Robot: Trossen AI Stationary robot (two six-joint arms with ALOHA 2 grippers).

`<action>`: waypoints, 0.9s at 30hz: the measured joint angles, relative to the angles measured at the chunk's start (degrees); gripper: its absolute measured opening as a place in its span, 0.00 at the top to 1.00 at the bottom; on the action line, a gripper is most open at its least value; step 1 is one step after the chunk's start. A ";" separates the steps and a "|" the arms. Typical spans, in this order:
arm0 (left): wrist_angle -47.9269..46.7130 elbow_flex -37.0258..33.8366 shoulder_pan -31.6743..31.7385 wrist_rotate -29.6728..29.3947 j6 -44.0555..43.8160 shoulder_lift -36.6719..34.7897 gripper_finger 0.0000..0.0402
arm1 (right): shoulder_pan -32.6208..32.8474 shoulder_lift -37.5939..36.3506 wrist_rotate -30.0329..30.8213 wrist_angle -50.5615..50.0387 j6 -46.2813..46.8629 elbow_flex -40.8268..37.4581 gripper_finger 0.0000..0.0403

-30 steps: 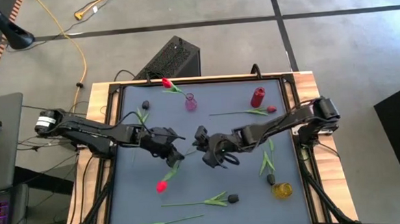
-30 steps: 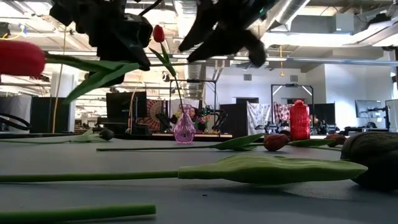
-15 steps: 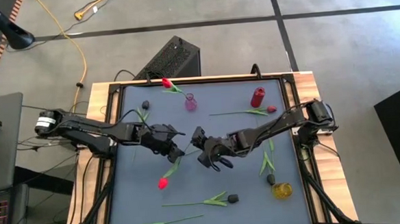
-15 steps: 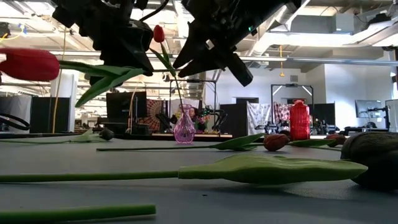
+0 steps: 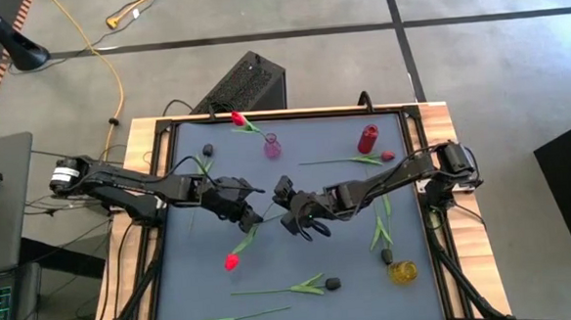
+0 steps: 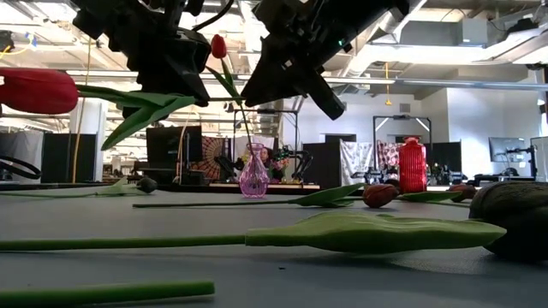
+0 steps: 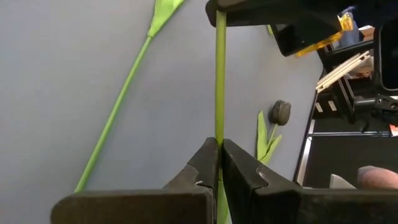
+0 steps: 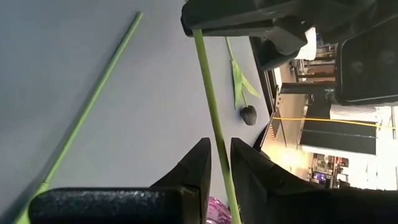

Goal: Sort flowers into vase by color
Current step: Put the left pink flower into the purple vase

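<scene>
Above the middle of the bench (image 5: 199, 282), the left tool (image 5: 254, 218) is clenched on the green stem of a red tulip (image 5: 231, 264) held clear of the surface, its head hanging outboard of that tool. Directly beside it, the right tool (image 5: 287, 219) has its fingers (image 8: 198, 163) set either side of the same stem, not yet closed on it. Progress is judged early: one red flower (image 5: 237, 117) stands in the pink vase (image 5: 272, 146) beyond both tools, the red vase (image 5: 368, 138) and yellow vase (image 5: 402, 271) appear empty, and the remaining flowers (image 5: 317, 285) lie scattered on the bench.
</scene>
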 joint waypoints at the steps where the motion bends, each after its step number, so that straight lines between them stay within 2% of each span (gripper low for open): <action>1: 0.02 0.00 0.00 0.00 0.02 0.00 1.00 | 0.00 0.01 -0.01 -0.03 0.01 0.00 0.78; 6: 0.04 0.00 0.00 -0.02 0.42 0.00 1.00 | 0.00 0.00 -0.02 -0.06 0.10 0.00 0.80; 14: 0.04 0.00 0.00 0.02 3.06 0.00 1.00 | -0.02 0.00 -0.22 -0.77 0.12 0.00 0.94; 17: 0.02 0.00 -0.02 -0.48 7.06 0.00 1.00 | 0.09 0.00 -0.97 -0.98 0.27 0.00 0.95; 22: 2.36 -0.07 0.01 -1.41 12.68 -0.80 0.91 | -0.02 -0.04 -8.61 -3.11 3.17 0.01 0.95; 27: 3.77 -0.06 1.61 -2.06 17.89 -5.52 0.78 | -0.29 -0.04 -15.87 -7.52 6.55 0.04 0.95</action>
